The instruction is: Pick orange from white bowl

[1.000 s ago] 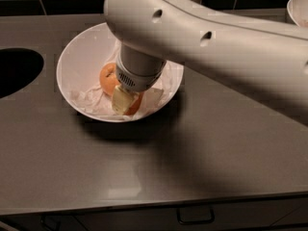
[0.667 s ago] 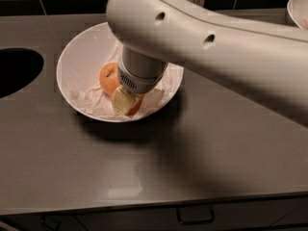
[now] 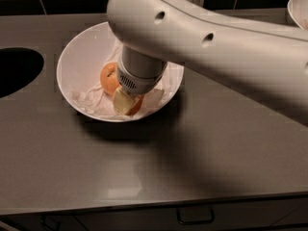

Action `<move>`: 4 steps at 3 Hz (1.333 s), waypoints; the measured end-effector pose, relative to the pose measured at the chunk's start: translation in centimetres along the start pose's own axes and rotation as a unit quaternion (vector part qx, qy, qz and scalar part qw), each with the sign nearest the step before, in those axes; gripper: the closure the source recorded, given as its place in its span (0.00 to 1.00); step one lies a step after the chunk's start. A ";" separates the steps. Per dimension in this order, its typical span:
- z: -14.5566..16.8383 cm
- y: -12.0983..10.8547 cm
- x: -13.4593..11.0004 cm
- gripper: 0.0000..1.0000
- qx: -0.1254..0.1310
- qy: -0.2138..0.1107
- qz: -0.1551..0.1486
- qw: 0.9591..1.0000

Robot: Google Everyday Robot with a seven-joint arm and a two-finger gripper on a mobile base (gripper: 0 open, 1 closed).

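The white bowl [image 3: 79, 66] sits on the dark grey counter at upper left, with crumpled white paper [image 3: 89, 100] in it. Two oranges lie in the middle of the bowl on the paper. My gripper [image 3: 124, 102] reaches down into the bowl from the big white arm [image 3: 216, 47] and is right at the oranges, covering part of them. A bit of orange skin shows to the right of the gripper's tip. The arm's wrist hides the rest of the gripper.
A dark round opening [image 3: 17, 71] is cut into the counter at far left. Another white bowl [image 3: 299, 11] stands at the top right corner. Black wall tiles run along the back. A drawer handle [image 3: 195, 219] shows below the counter's front edge.
The arm has shifted very slightly to the right over the bowl. The oranges and the bowl have stayed where they were.
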State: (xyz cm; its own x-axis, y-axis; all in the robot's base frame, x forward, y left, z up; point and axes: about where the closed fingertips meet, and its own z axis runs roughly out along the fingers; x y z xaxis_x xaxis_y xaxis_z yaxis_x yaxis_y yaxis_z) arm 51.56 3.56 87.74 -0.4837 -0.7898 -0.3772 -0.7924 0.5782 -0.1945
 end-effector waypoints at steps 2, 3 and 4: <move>0.3 0.0 0.0 0.59 -0.007 0.003 -0.002 1.000; 0.3 -0.1 -0.1 0.76 -0.011 0.002 -0.003 1.000; 0.3 -0.1 -0.1 0.98 -0.011 0.002 -0.003 1.000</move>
State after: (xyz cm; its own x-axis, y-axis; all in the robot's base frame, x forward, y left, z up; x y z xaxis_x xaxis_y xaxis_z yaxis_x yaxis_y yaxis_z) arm 51.84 3.62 87.49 -0.4799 -0.7940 -0.3731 -0.8032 0.5688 -0.1773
